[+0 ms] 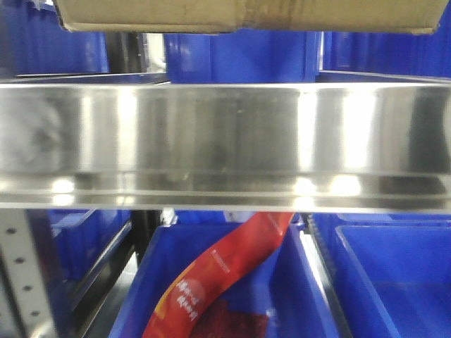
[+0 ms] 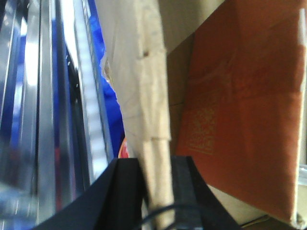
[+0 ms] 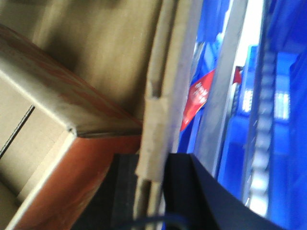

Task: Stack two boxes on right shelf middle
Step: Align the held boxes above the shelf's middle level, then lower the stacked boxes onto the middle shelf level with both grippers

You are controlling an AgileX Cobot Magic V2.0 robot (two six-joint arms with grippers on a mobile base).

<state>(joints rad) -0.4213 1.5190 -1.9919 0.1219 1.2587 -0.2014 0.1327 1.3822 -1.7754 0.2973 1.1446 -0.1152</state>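
Observation:
A tan cardboard box [image 1: 246,15] hangs at the top of the front view, its underside above the shiny steel shelf [image 1: 225,141]. In the left wrist view my left gripper [image 2: 156,165] is shut on the box's pale corrugated side wall [image 2: 144,86]. An orange-brown box [image 2: 240,110] lies just inside that wall. In the right wrist view my right gripper [image 3: 152,160] is shut on the opposite wall [image 3: 163,86], one black finger on each side. The orange-brown box [image 3: 72,158] sits against its inner finger. Neither gripper appears in the front view.
Below the shelf lip stand blue plastic bins [image 1: 394,282], one holding a red packet [image 1: 225,267]. A grey perforated upright [image 1: 21,274] rises at lower left. More blue bins [image 1: 239,56] fill the space behind the shelf level.

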